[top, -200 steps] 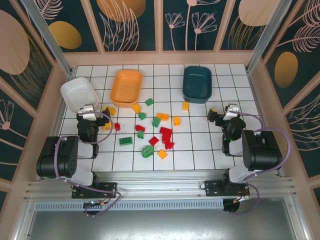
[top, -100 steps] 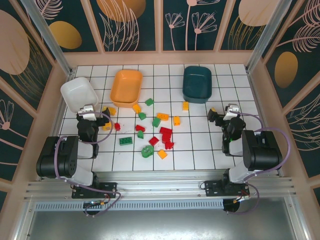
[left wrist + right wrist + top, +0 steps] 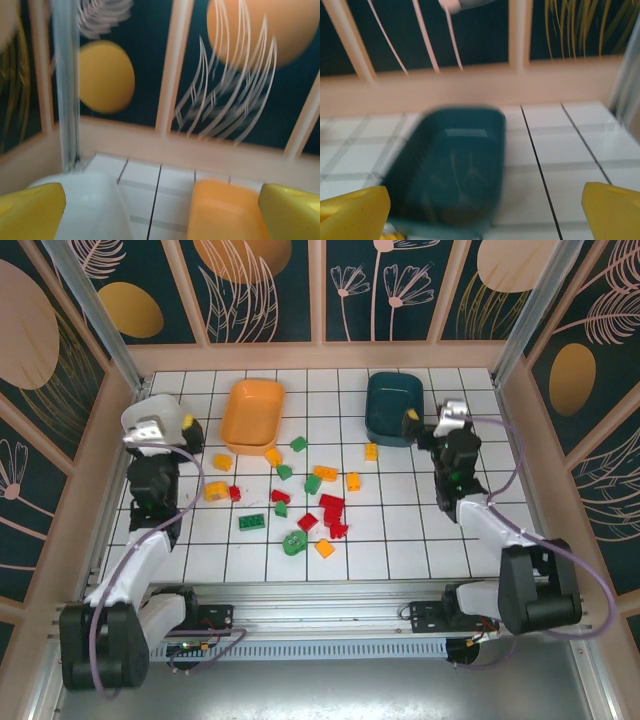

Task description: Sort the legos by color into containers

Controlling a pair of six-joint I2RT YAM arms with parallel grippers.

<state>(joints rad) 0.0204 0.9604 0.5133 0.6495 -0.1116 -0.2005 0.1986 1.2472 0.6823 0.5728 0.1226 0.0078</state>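
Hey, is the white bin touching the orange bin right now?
Apart. The top external view shows bare white tiles between the white bin and the orange bin, and the left wrist view shows the same gap.

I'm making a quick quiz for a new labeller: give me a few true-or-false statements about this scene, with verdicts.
The orange bin stands between the white bin and the teal bin. True.
Loose bricks lie on the tiled floor. True.
The teal bin holds red bricks. False: no bricks show inside it.
The left hand is shut on a brick. False: its fingers stand apart, nothing between them.
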